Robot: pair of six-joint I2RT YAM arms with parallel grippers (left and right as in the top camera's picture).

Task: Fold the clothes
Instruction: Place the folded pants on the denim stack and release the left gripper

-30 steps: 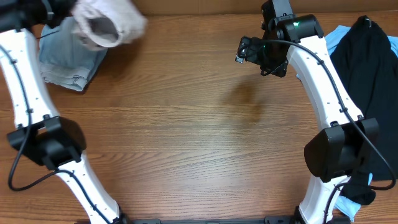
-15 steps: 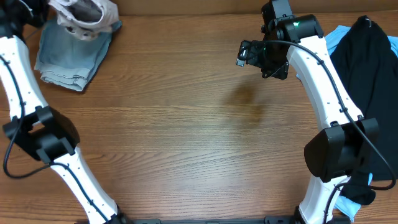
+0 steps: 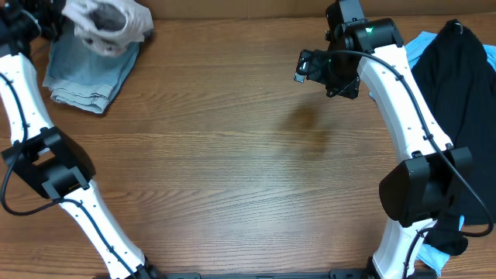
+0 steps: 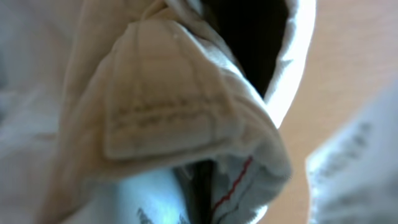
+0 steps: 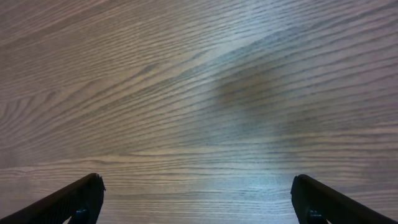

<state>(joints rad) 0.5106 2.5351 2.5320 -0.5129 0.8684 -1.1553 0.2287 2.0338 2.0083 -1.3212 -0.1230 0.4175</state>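
The light beige khaki trousers (image 3: pixel 108 19) are bunched in a heap at the far left corner, held in the air above the top edge of the folded faded denim (image 3: pixel 84 74). My left gripper (image 3: pixel 66 17) is at the heap's left side, its fingers buried in the cloth. In the left wrist view the trousers (image 4: pixel 161 106) fill the frame, with a belt loop and a white inner lining showing, and the fingers are hidden. My right gripper (image 3: pixel 314 66) hangs open and empty over bare wood at the far right of centre; its fingertips (image 5: pixel 81 199) stand wide apart.
A black top (image 3: pixel 457 85) lies over a sky-blue top (image 3: pixel 422 43) along the right edge, beside the right arm. The wooden table (image 3: pixel 232 170) stretches between the two arms. The table's far edge runs just behind the heap.
My left arm has carried the khaki heap left and back, from over the denim's right side to the far left corner. The right arm has not moved.
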